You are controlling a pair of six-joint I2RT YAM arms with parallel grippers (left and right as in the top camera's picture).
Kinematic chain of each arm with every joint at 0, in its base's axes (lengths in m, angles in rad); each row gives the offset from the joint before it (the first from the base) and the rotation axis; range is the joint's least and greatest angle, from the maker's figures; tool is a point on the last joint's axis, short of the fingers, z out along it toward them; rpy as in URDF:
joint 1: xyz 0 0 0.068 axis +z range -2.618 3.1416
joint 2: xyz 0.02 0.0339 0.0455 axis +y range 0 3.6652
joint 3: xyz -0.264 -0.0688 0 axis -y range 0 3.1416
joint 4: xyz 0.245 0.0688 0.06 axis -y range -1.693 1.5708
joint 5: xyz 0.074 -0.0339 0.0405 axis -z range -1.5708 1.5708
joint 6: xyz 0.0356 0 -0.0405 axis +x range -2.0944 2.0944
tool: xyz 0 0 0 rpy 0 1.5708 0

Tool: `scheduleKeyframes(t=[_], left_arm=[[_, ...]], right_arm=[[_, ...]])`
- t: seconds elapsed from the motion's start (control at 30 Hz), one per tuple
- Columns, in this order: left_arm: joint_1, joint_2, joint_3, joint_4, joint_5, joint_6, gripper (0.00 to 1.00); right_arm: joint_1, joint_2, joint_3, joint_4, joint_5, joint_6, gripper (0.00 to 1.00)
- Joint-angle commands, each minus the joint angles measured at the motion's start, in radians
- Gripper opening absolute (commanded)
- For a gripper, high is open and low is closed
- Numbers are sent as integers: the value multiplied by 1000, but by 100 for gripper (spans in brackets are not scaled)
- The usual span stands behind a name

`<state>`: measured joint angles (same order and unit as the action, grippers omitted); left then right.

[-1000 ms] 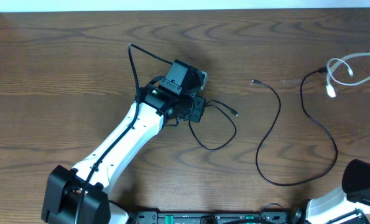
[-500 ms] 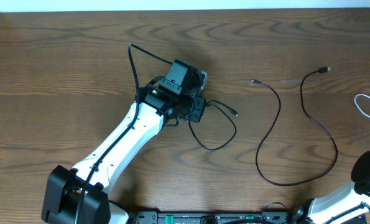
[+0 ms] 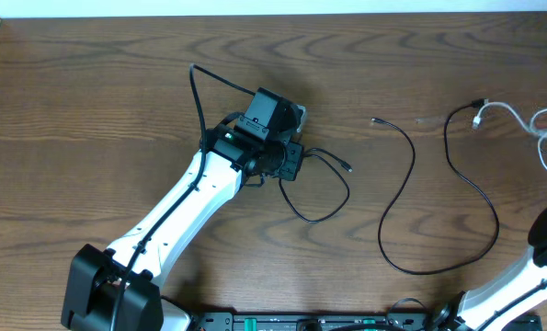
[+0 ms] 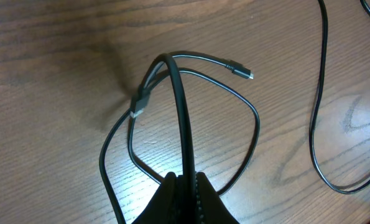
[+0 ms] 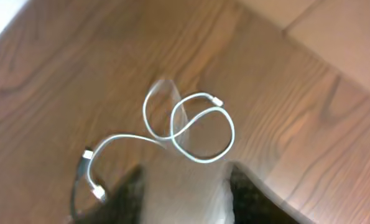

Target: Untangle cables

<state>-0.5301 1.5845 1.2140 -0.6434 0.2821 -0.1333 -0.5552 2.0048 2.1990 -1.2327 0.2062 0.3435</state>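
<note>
- With the left gripper (image 4: 185, 182): pinching fully closed on the short black cable (image 4: 183, 124) and holding one strand up off the table (image 3: 89, 110) between the fingers.
- Arching over beyond the fingers, then dropping into a loose loop on the wood, ending in a small plug at one free end, with a thicker connector lying at the loop's left side.
- With the right gripper (image 5: 185, 183): standing parted, bare wood showing between the blurred fingers, holding nothing.
- Lying just beyond those fingers at the far right of the table: the white cable (image 5: 231, 134), thin, curling in a figure-eight, carrying small white plugs.
- Resting one white plug just beside the end plug of the long black cable (image 3: 412, 158).
- Sweeping from there in one wide, open curve across the wood between the two arms, touching neither gripper and keeping apart from the short black cable.
</note>
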Motion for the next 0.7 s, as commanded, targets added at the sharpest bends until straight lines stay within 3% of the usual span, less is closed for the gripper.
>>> scheduleKeyframes(t=[0.0,0.1,0.23,0.33,0.43,0.6,0.67], left_arm=[[4,5,-2,0,-10,5,8],[4,5,-2,0,-10,5,8],[3,5,-2,0,-10,5,8],[3,5,-2,0,-10,5,8],[3,5,-2,0,-10,5,8],[3,5,-2,0,-10,5,8],[3,5,-2,0,-10,5,8]], right_arm=[[-8,10,10,-14,-5,-8,60],[-10,10,10,-18,-60,-11,71],[-1,10,10,-40,-270,-103,79],[23,10,10,-105,-427,-187,84],[69,10,10,-217,-460,-278,89],[161,10,-51,-360,-459,-427,91],[190,10,-95,-377,-441,-439,87]])
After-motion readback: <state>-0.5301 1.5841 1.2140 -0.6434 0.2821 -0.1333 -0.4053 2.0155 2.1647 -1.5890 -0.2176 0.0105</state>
